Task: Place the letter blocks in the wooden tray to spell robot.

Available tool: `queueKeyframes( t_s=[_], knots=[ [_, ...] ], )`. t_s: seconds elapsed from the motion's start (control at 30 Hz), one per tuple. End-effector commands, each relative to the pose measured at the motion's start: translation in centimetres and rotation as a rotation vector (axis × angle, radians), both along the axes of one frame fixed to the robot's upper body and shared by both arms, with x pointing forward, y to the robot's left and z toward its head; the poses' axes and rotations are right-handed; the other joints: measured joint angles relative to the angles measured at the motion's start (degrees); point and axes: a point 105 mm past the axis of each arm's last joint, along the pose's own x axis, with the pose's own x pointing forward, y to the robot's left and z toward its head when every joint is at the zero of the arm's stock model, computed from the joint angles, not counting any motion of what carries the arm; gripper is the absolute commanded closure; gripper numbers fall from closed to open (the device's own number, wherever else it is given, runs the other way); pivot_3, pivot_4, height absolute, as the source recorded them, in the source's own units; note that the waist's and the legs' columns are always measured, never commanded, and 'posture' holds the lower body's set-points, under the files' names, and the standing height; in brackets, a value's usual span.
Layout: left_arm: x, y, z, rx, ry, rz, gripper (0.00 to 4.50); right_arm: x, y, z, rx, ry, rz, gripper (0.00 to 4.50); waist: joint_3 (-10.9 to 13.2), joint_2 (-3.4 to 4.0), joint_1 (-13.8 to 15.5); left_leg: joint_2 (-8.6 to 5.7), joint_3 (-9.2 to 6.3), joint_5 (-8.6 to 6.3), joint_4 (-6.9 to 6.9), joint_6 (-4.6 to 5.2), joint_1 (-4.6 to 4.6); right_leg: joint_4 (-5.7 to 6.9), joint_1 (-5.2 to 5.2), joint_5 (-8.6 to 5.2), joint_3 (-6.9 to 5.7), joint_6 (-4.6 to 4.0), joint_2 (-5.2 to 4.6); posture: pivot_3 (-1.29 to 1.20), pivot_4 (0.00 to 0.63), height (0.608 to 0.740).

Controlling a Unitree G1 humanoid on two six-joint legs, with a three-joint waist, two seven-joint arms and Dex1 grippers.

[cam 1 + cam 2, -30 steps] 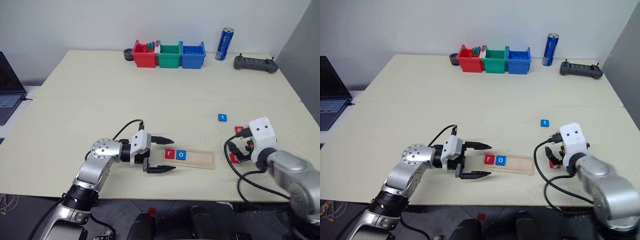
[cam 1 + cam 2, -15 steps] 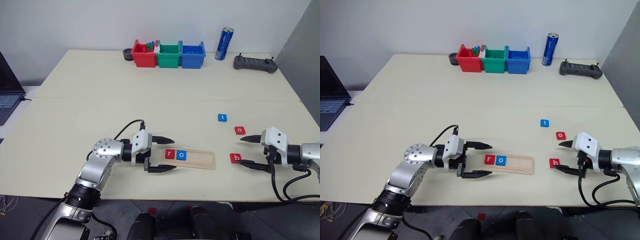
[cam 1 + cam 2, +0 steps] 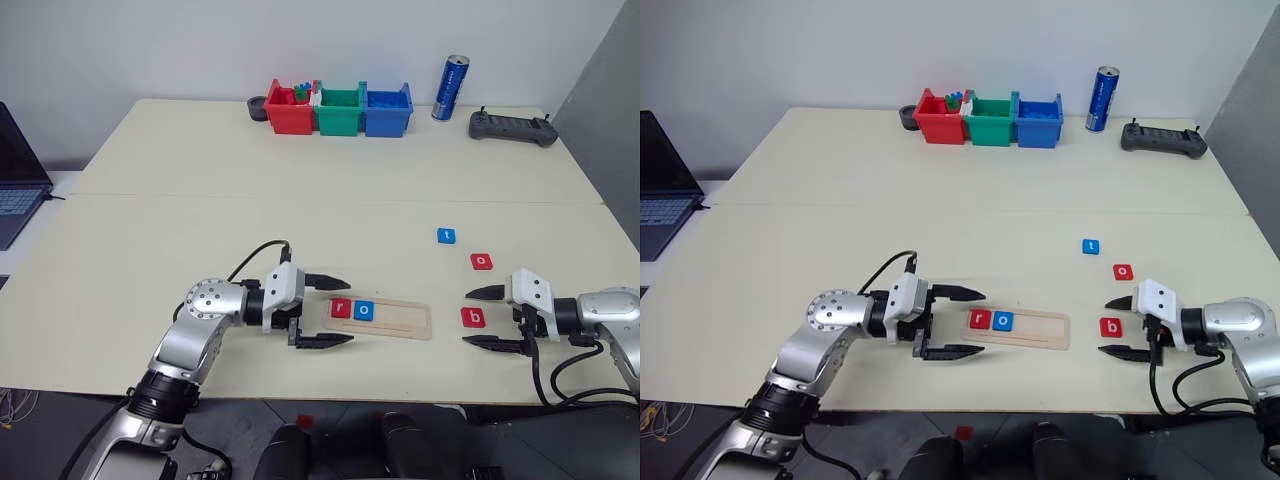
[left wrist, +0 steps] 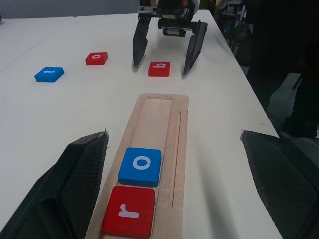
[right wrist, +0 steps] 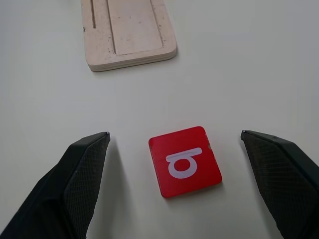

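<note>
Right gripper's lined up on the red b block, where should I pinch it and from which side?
Pinch the red b block across its two opposite side edges; it lies flat on the table, too thin elsewhere. Ease the open right gripper forward and low toward the wooden tray, one finger each side.

The left arm reaches in from the near left, its forearm bent so that the left gripper point(image 3: 322, 310) points toward the right, low over the table, with its two black fingers spread wide and nothing between them. The right arm comes in from the near right edge; the right gripper point(image 3: 486, 317) points left, fingers also wide apart and empty.
</note>
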Motion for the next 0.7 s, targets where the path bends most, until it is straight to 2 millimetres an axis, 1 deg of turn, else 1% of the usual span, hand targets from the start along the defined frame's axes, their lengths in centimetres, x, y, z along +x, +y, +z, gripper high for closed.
queueKeyframes(
  t_s=[0.03,0.23,0.27,0.33,0.5,0.53,0.63,0.7],
  knots=[
    [-0.3,-0.1,0.7,-0.007,-0.029,-0.01,0.0,0.2,0.1,0.5,-0.015,-0.026,0.026,0.02,0.0,0.0,0.0,0.0,0.0,0.0,0.0,0.0,0.0,0.0,0.0,0.0,0.0,0.0,0.0,0.0,0.15,0.74],
    [-0.3,-0.1,0.8,-0.009,-0.028,-0.007,0.0,0.3,-0.3,0.2,-0.023,-0.025,0.017,0.02,0.0,0.0,0.0,0.0,0.01,0.0,0.0,0.0,0.0,0.01,0.0,0.0,0.01,0.0,0.0,0.0,0.15,0.74],
    [-0.3,-0.1,0.8,-0.008,-0.028,-0.008,0.0,0.4,-0.3,0.2,-0.022,-0.026,0.016,0.38,0.0,0.01,0.0,0.0,0.01,0.0,0.0,0.0,0.0,0.01,0.0,0.0,0.01,0.0,0.0,0.0,0.15,0.74],
    [-0.3,-0.1,0.8,-0.007,-0.028,-0.008,0.0,0.4,-0.3,0.2,-0.02,-0.026,0.014,0.93,0.0,0.01,0.0,0.0,0.0,0.0,0.0,0.0,0.0,0.02,0.0,0.0,0.01,0.0,0.0,0.0,0.15,0.74],
    [-0.3,-0.1,0.7,-0.006,-0.026,-0.011,0.0,0.5,-0.3,0.3,-0.016,-0.032,0.003,2.79,0.0,0.01,-0.01,0.0,0.01,0.0,0.01,0.0,0.01,0.02,0.0,0.01,0.01,-0.01,0.0,0.0,0.15,0.74],
    [-0.3,-0.1,0.7,-0.006,-0.026,-0.011,0.0,0.6,-0.4,0.4,-0.017,-0.033,0.001,3.05,-0.01,0.01,0.0,0.0,0.01,0.0,0.01,0.0,0.01,0.03,0.0,0.01,0.01,-0.01,0.0,0.0,0.15,0.74],
    [-0.2,-0.1,0.7,-0.005,-0.026,-0.012,0.0,0.8,-0.5,1.0,-0.012,-0.042,-0.007,3.04,-0.01,0.01,-0.01,0.0,0.01,0.0,0.01,0.0,0.01,0.03,0.0,0.01,0.01,-0.01,0.0,0.0,0.15,0.74],
    [-0.2,-0.1,0.7,-0.005,-0.028,-0.009,0.0,1.4,0.0,2.1,0.009,-0.078,-0.016,3.04,-0.01,0.01,-0.03,0.0,0.01,0.0,0.02,0.0,0.01,0.04,0.0,0.01,0.0,-0.01,0.0,0.0,0.15,0.74]
  ],
)
